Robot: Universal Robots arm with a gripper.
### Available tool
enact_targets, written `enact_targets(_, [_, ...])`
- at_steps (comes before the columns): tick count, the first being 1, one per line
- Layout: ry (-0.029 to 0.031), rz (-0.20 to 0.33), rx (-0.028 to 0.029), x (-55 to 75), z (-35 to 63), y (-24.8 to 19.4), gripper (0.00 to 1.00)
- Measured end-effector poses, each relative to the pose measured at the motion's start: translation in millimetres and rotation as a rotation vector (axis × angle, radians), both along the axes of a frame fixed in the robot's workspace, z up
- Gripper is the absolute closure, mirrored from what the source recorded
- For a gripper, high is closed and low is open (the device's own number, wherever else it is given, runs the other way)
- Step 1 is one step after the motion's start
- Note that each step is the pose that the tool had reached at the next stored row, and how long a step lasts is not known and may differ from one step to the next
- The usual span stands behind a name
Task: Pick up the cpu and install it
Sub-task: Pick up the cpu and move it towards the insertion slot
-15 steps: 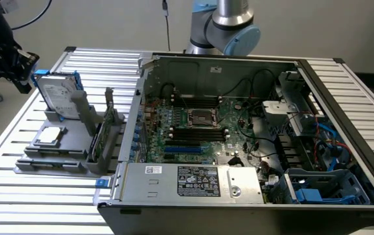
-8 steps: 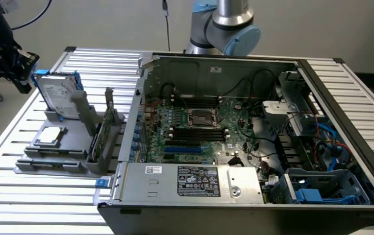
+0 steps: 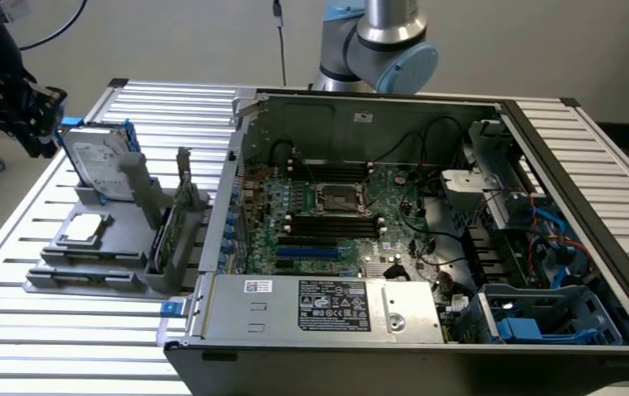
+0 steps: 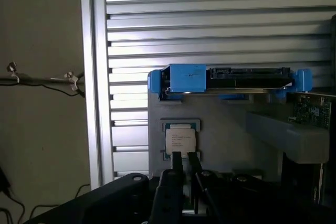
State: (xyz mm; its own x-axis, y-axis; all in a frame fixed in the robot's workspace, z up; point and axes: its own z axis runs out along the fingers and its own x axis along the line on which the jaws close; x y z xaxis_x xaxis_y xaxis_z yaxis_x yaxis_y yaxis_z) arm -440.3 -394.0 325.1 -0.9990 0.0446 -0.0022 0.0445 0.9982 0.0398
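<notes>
Slatted table (image 3: 61,330) bears a computer case (image 3: 402,115); wrist view: end effector (image 4: 185,157) near cpu (image 4: 180,140).

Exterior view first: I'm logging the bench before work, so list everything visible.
table: one, silver slats, under everything
computer case: one, black, open, exterior view's right
motherboard: one, green, inside the case
socket frame: one, dark, mid-motherboard
power supply: one, silver, case's near edge
holder: one, grey, exterior view's left
hard drive: one, silver with blue brackets, upright in holder
cpu: one, silver-grey, flat on holder
robot arm: one, grey and blue, behind the case
gripper: one, black, near the holder, empty
</notes>
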Motion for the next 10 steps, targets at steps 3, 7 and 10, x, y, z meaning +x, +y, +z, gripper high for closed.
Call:
enact_targets(3, [0.0001, 0.000, 0.0000, 0.0, 0.0, 0.0, 0.64])
enact_targets(7, [0.0001, 0.000, -0.0001, -0.3, -0.4, 0.0, 0.53])
enact_targets(10, [0.0000, 0.000, -0.0007, -0.3, -4.0, 0.0, 0.35])
